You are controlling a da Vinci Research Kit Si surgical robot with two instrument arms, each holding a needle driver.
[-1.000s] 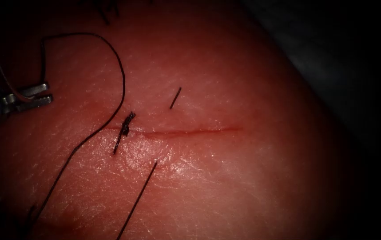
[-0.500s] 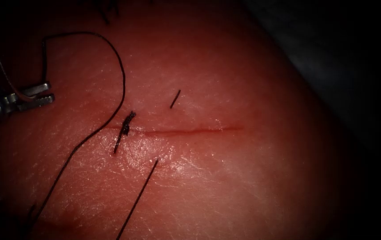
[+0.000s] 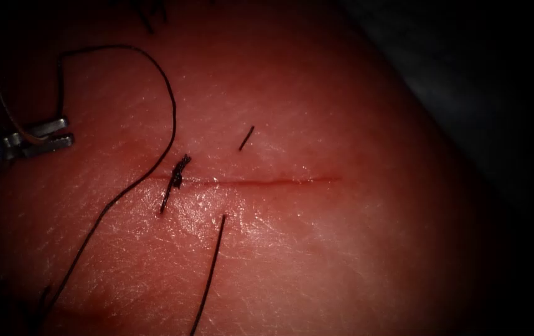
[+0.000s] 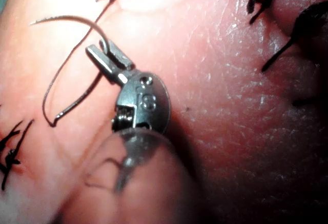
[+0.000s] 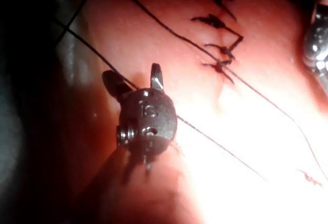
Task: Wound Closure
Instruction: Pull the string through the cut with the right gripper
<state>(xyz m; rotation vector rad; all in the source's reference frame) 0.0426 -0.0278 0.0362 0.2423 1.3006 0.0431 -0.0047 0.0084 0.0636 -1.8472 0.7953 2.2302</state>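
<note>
On the tissue (image 3: 354, 249) the cut (image 3: 267, 182) runs level, with a dark knot (image 3: 178, 176) at its left end. Off that left end my left tool (image 3: 65, 134) is shut on the thin curved needle (image 3: 7, 109), gripped near one end; the needle is out of the tissue. The left wrist view shows the same grip, left tool (image 4: 100, 49) on the needle (image 4: 72, 19). My right tool (image 5: 134, 78) stands open, and a thread strand (image 5: 87, 44) runs through the gap between its jaws without being clamped.
A long thread (image 3: 170, 106) loops from near the left tool past the knot toward the lower left. A second strand (image 3: 211, 274) leaves the tissue just below the cut. A short cut end (image 3: 246, 138) lies above the cut. Older stitches (image 5: 220, 60) lie on the tissue.
The strand below the cut has swung to the right and hangs steeper. The left tool and the needle have hardly moved.
</note>
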